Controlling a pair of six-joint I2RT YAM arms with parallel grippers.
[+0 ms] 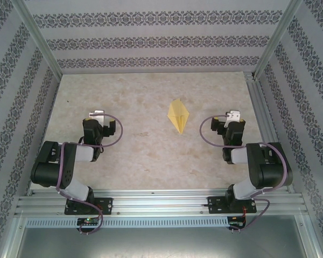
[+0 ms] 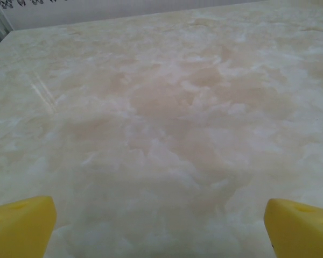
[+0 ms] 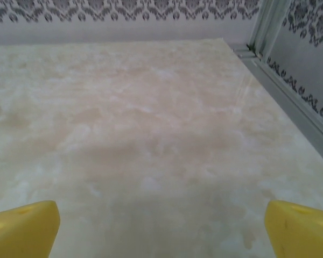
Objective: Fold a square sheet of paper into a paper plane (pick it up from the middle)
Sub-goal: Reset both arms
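Risk now is a careless sweep: brushed by an arm, the light paper plane could skid or spring open. Both arms sit folded low by their bases, left gripper and right gripper spread wide, holding nothing. Farther out, the plane lies between them on the worktop.

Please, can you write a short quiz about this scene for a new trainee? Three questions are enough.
1. True or false: the paper plane lies on the table, and no claw touches it.
2. Where does the plane lie? A) between the left claw and the right claw; B) to the left of both; C) to the right of both.
3. Fill in: both claws are ____ (open or shut).

Key: 1 true; 2 A; 3 open.
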